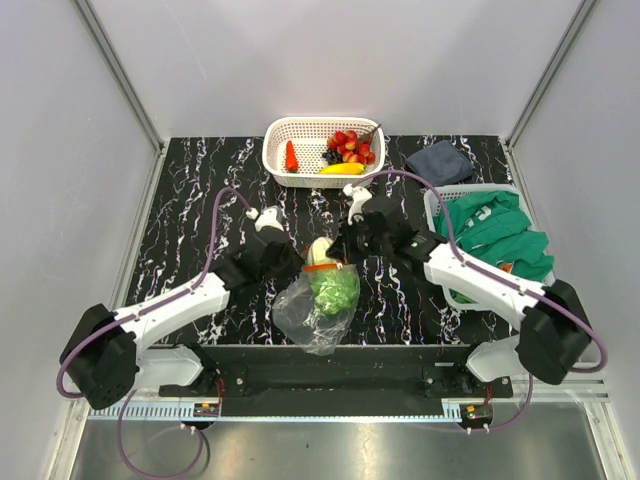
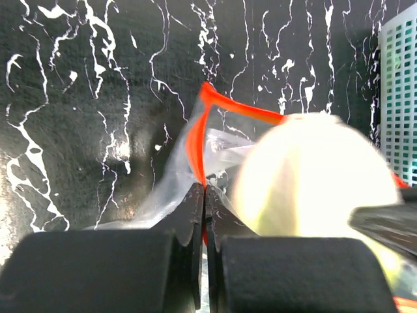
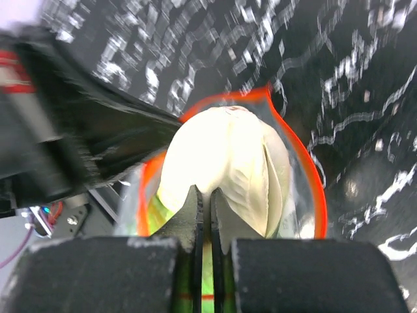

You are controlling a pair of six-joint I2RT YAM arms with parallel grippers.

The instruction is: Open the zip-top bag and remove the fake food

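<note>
Zip-top bag (image 1: pixel 318 318) lay near the front edge of the table (image 1: pixel 200 200), right in the middle, slumped on its side with its mouth held up between the 2 grippers. From where I stood, the orange rim was already parted into a wide loop, so the opening step looked done.

On the left, the left gripper (image 2: pixel 205 192) was clamped tight on the rim, clear film and orange strip pinched between its fingers. That seemed to be the anchor.

In the middle, the lettuce (image 1: pixel 335 285) was the only piece I could see in the bag, green leaves down inside and the pale stem end poking out through the mouth. Further back, the white basket (image 1: pixel 275 150) already held the pepper (image 1: pixel 291 156), the grapes (image 1: pixel 331 156), the strawberries (image 1: pixel 350 145) and the banana (image 1: pixel 342 169), so 4 kinds were out and 1 piece looked left.

On the right, the right gripper (image 3: pixel 203 192) was closed hard against that pale stem end and appeared to be nipping a fold of it, though I could not be sure how much it had. Lifting the lettuce clear was what remained, as I judged it.

Off to the far right, a green cloth (image 1: pixel 495 228) sat untouched.
</note>
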